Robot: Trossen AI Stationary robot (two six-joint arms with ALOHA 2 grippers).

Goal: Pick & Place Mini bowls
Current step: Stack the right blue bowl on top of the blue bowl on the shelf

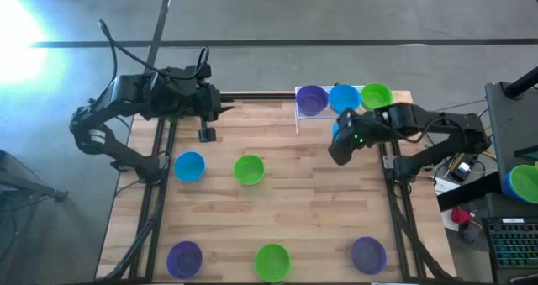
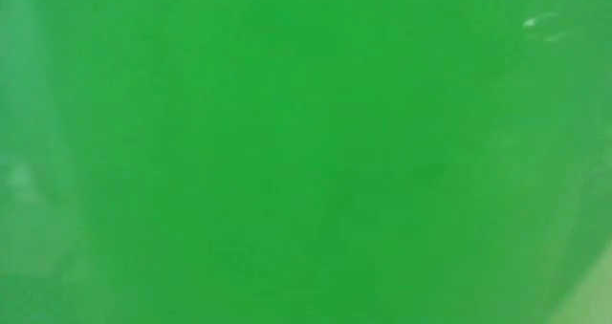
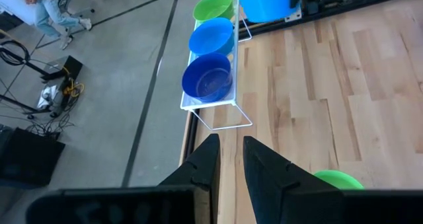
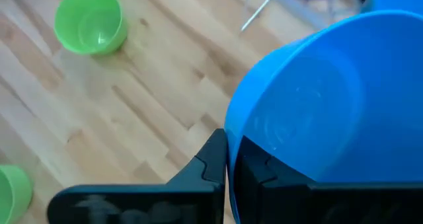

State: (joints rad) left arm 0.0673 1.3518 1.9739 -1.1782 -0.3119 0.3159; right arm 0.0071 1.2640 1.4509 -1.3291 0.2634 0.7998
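My right gripper (image 1: 339, 150) hangs above the table in front of the white wire rack (image 1: 298, 117), shut on a sky-blue mini bowl (image 4: 317, 98). The rack stands at the table's far edge and holds a purple (image 1: 312, 100), a blue (image 1: 343, 97) and a green bowl (image 1: 376, 96) in a row. Loose bowls rest on their bases on the wood: blue (image 1: 189, 166), green (image 1: 249, 169), purple (image 1: 184, 256), green (image 1: 271, 260), purple (image 1: 367, 253). My left gripper (image 3: 228, 164) waits raised over the far left of the table, slightly open with nothing between its fingers. My right gripper holds the blue bowl by its rim (image 4: 229, 133). One finger (image 4: 258, 168) is inside the bowl and the other (image 4: 208, 161) is outside its wall. The fingers slant down from the table's right side. The bowl is lifted clear of the table and tilted, its hollow facing the wrist camera.
The low view is wholly filled by the wall of a green bowl (image 2: 306, 152) right before the lens. Beyond the right edge stand a dark case, cables and a stack of bowls (image 1: 523, 182). Bare wood lies in the middle of the table (image 1: 311, 201).
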